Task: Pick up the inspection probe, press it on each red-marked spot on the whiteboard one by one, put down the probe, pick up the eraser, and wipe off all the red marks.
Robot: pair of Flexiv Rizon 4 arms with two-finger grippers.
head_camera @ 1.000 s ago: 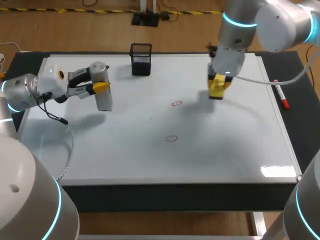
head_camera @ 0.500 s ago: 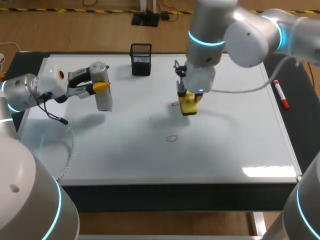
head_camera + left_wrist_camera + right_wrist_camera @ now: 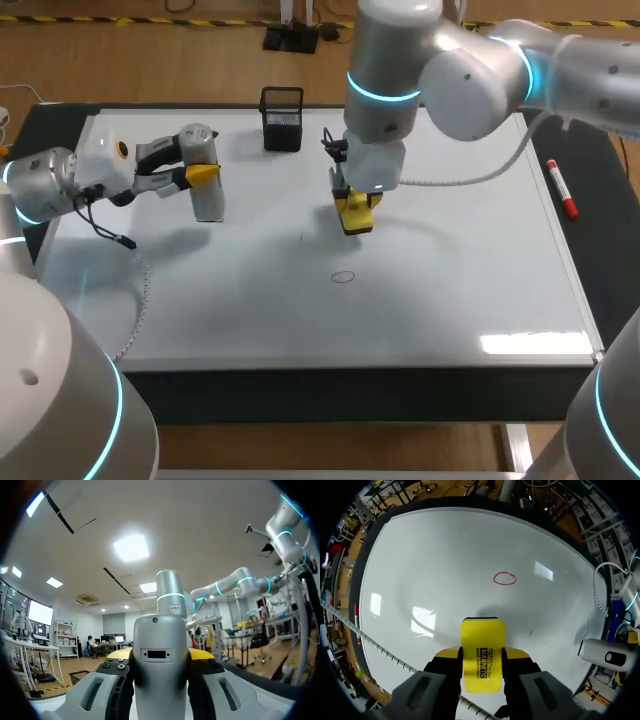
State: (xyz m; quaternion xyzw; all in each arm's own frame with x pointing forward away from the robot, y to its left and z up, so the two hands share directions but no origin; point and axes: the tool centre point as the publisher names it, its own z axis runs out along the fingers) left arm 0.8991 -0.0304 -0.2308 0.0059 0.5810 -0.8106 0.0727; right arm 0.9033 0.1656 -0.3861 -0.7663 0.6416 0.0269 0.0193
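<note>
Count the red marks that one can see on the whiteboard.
1. A red circle lies on the whiteboard, ahead of the eraser in the right gripper and apart from it. Another mark may be hidden under the eraser.

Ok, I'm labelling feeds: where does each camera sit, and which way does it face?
Head: above and behind, looking down on the whiteboard; left arm and right arm show.
Left wrist: on left arm, facing into the room; left tool grips the probe.
Right wrist: on right arm, facing down at whiteboard; right tool grips the eraser.
Head and right wrist share the red mark.
</note>
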